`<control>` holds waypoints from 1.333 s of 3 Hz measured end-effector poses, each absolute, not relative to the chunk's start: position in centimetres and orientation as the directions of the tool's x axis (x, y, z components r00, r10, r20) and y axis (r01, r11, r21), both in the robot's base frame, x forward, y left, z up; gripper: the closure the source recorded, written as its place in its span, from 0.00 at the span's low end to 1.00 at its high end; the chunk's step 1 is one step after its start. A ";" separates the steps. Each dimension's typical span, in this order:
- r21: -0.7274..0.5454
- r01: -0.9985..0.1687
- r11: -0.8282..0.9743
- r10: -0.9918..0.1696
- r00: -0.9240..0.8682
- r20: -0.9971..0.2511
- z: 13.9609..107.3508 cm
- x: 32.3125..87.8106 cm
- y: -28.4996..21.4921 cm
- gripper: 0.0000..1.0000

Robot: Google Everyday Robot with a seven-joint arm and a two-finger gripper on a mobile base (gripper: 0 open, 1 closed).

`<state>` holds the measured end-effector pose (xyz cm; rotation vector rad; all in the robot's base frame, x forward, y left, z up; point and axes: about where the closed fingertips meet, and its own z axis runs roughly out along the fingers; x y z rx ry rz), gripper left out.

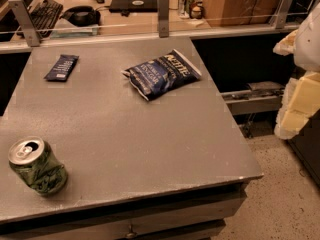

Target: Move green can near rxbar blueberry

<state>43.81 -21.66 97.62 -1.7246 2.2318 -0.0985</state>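
Note:
The green can (37, 166) stands on the grey table (150, 134) at the front left, slightly tilted, its silver top with pull tab showing. The rxbar blueberry (61, 67), a small flat dark navy wrapper, lies at the far left of the table. My gripper (296, 96) is at the right edge of the view, off the table and well to the right of it, far from both the can and the bar. Only its pale yellowish-white parts show.
A big crinkled blue chip bag (162, 74) lies at the far right of the table. A glass barrier on metal posts (163, 8) runs behind the table, with a desk, keyboard (45, 14) and laptop beyond. The floor lies to the right.

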 end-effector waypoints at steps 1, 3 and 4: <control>-0.246 -0.931 0.270 -0.953 -0.221 -0.207 97.6 43.8 -21.7 0.00; -0.182 -0.974 0.138 -0.895 -0.044 -0.443 97.3 44.2 -9.6 0.00; -0.166 -0.984 0.071 -0.821 0.037 -0.570 98.6 43.9 -2.5 0.00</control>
